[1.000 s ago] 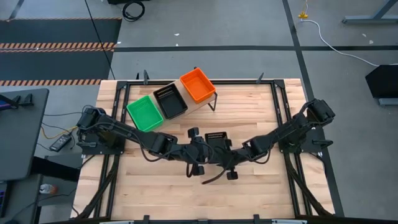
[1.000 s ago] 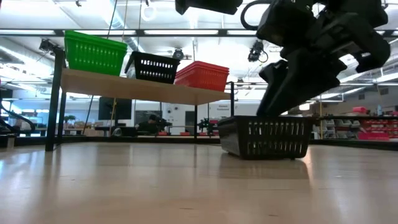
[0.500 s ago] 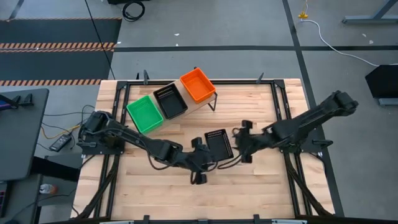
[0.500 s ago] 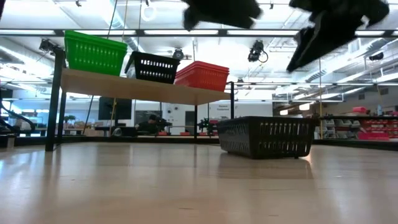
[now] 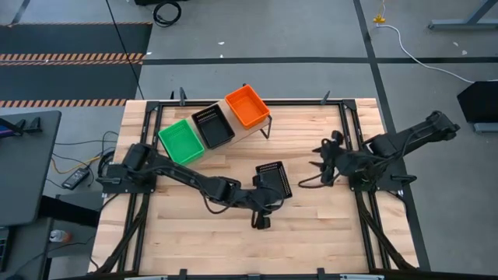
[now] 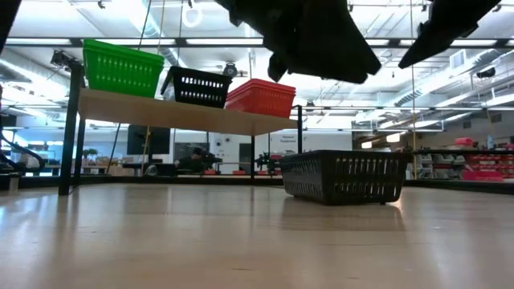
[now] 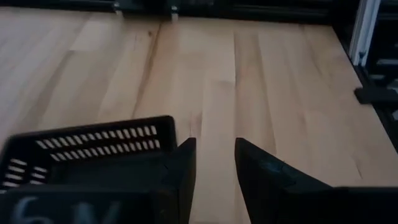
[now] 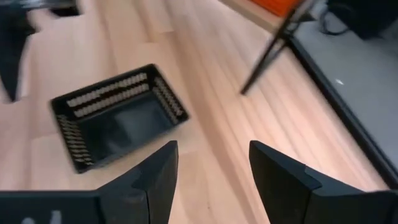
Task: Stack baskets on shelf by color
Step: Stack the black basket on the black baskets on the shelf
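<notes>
1. Left hand (image 5: 262,208) hovers low over the worktop (image 5: 311,233), fingers (image 7: 264,171) parted a little and holding nothing, apparently lined up to grip a wall of the loose black basket (image 5: 273,179).
2. That basket sits flat on the worktop, just beyond and beside the left hand, not touching it.
3. Right hand (image 5: 320,165) hangs open and empty, well apart by the right edge, seemingly waiting.
4. Farthest, the shelf (image 6: 193,117) carries green (image 5: 180,141), black (image 5: 212,126) and orange (image 5: 247,106) baskets side by side; the loose one probably belongs on the black.
</notes>
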`<state>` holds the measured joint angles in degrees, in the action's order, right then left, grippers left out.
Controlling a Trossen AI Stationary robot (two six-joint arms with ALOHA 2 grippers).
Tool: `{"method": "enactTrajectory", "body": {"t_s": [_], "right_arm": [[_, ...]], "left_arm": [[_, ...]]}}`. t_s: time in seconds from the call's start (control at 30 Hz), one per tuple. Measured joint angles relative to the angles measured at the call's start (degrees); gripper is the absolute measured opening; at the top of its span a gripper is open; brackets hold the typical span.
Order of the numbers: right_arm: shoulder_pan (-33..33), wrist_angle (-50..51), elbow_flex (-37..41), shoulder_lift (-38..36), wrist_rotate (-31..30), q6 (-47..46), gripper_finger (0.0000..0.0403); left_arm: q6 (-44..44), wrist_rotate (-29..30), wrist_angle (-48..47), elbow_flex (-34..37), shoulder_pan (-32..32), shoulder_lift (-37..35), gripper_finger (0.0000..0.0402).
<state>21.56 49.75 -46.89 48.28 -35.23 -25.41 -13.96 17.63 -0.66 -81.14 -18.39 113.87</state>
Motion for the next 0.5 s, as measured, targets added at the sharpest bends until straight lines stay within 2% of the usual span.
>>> {"method": "enactTrajectory", "body": {"t_s": [0.13, 0.5], "right_arm": [[0.00, 2.52, 0.02, -0.82, -2.28, -3.24, 0.0204], [0.00, 2.50, 0.02, -0.23, -2.27, -3.11, 0.0203]], "left_arm": [[-0.21, -0.31, -0.23, 0.00, -0.51, 1.59, 0.0125], [-1.94, 0.14, 0.39, 0.00, 0.22, 6.40, 0.0193]]}}
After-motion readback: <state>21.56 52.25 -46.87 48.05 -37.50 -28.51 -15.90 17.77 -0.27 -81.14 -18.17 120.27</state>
